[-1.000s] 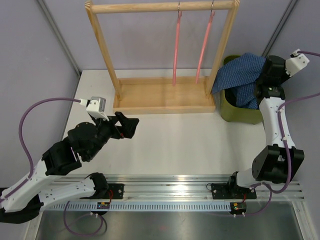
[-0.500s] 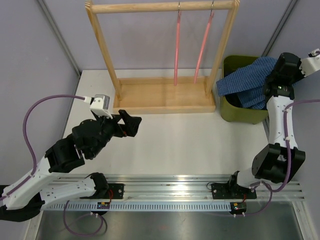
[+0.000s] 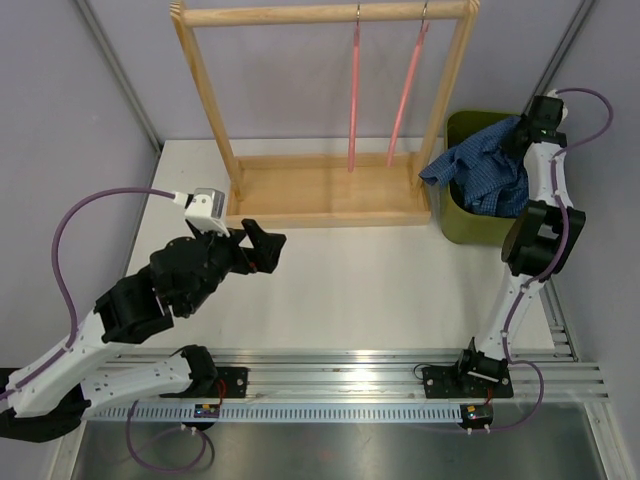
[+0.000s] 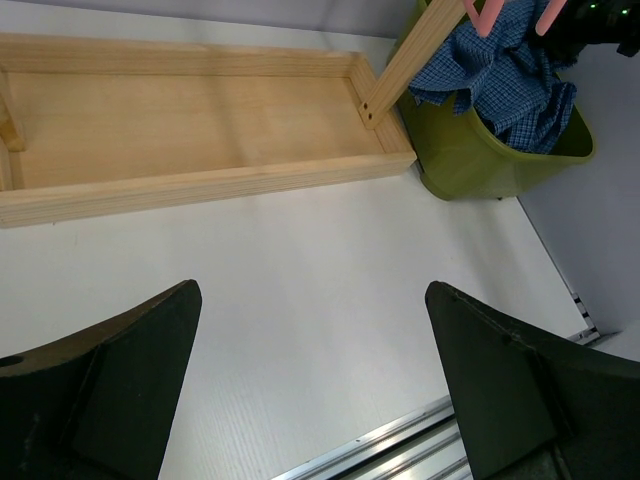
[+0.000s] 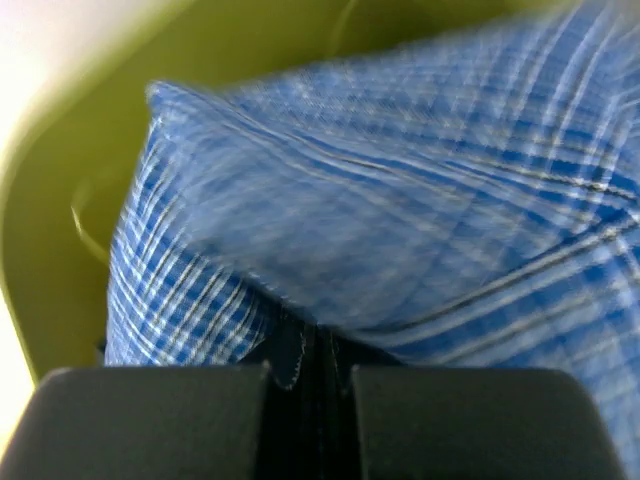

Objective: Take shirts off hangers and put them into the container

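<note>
At the near edge of the white worktop (image 3: pixel 350 290) both arm bases sit bolted to a metal mounting rail (image 3: pixel 350 372). The left arm is raised high over the near left part of the worktop. The left gripper (image 3: pixel 262 247) hangs clear of the surface with its jaws spread wide and nothing between them; its wrist view shows only bare worktop between the two black fingers (image 4: pixel 120 385). The right arm reaches straight up the right edge to the far right corner. The olive-green bin (image 3: pixel 455 225) stands at that corner, just beside the right post of the wooden rack (image 3: pixel 320 195). The blue checked shirt (image 3: pixel 480 165) lies bunched in the bin's mouth. Part of it spills over the rim on the rack side and touches the post. The right gripper (image 3: pixel 520 140) is above the bin's far side, jaws closed. Its wrist view shows a fold of the shirt cloth (image 5: pixel 400 200) pinched between the finger pads (image 5: pixel 160 420), with the green inner wall (image 5: pixel 60 220) behind; that view is blurred. Farthest back, two salmon-pink hangers (image 3: pixel 354 100) hang by wire hooks from the right half of the rack's top rail (image 3: pixel 300 15), seen edge-on, the right one (image 3: pixel 405 95) tilted.
</note>
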